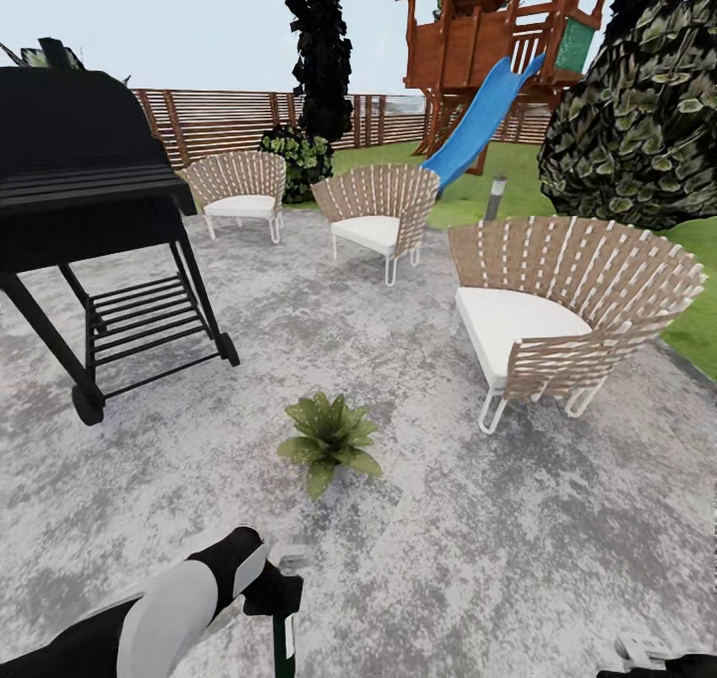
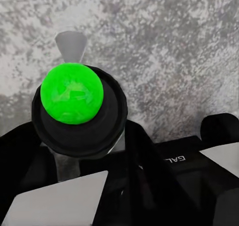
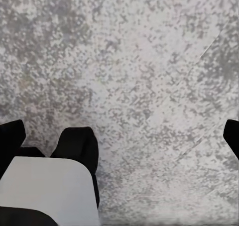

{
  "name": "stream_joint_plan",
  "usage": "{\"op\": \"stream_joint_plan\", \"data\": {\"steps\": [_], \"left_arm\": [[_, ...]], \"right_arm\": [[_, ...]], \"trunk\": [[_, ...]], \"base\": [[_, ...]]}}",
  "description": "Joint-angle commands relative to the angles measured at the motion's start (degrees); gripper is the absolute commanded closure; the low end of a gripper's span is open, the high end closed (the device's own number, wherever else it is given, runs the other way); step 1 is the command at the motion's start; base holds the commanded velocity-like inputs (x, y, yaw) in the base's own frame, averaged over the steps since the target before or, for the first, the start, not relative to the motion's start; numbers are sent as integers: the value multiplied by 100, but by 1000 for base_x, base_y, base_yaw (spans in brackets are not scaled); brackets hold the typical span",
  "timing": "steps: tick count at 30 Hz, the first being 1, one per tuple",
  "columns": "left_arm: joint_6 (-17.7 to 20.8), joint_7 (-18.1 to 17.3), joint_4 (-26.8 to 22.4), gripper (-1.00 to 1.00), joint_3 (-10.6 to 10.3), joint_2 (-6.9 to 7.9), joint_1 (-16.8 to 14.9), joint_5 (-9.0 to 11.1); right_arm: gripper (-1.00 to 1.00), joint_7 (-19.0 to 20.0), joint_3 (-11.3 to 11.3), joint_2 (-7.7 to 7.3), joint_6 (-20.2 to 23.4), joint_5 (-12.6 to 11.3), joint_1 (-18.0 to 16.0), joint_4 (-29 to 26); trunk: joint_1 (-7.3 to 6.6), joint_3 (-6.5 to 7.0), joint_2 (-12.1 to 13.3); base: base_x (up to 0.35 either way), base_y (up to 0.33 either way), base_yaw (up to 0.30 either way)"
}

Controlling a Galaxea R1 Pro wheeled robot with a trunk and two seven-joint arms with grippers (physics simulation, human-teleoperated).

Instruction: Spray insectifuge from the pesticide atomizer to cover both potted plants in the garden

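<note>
Grill (image 1: 90, 210) legs and wheels stand up ahead and to the left of the left gripper (image 1: 282, 598), well apart from it on the grey patio (image 1: 448, 519). That gripper is clenched around the pesticide atomizer (image 1: 284, 623), whose pale trigger head pokes out just past the fingers while its slim dark body hangs below; in the left wrist view the bottle (image 2: 72, 111) is seen end-on, a bright green round cap over a dark collar, with a pale grey nozzle part pointing away over the paving. Straight ahead of the gripper, near but not touching, sits one potted plant (image 1: 329, 437), a low rosette of pointed green leaves; its pot is hidden under the foliage. To spray well, I judge the arm should lift and aim the nozzle down at the rosette's middle, then sweep across all the leaves. Further right, the wicker chairs (image 1: 558, 310) are well clear. The right gripper (image 1: 647, 653) is only just visible; its fingers (image 3: 77, 146) look spread and empty over bare paving.
</note>
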Motion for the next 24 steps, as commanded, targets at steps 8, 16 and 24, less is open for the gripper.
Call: {"op": "stream_joint_plan", "data": {"steps": [8,16,24], "left_arm": [[-899,-316,-177,100,-618,228,-7,-290],[-1205,-3969,-1390,100,-1985,264,-9,-1142],[-1718,-5297,-1458,100,-3402,268,-9,-1193]], "right_arm": [[-100,62,26,23,-703,11,-7,-18],[-100,123,2008,65,-770,-169,-60,-16],[-100,1460,2292,311,-778,-1232,-423,-25]], "trunk": [[-4,-4,-2],[-4,-4,-2],[-4,-4,-2]], "base": [[-130,0,0],[-1,0,0],[0,0,0]]}}
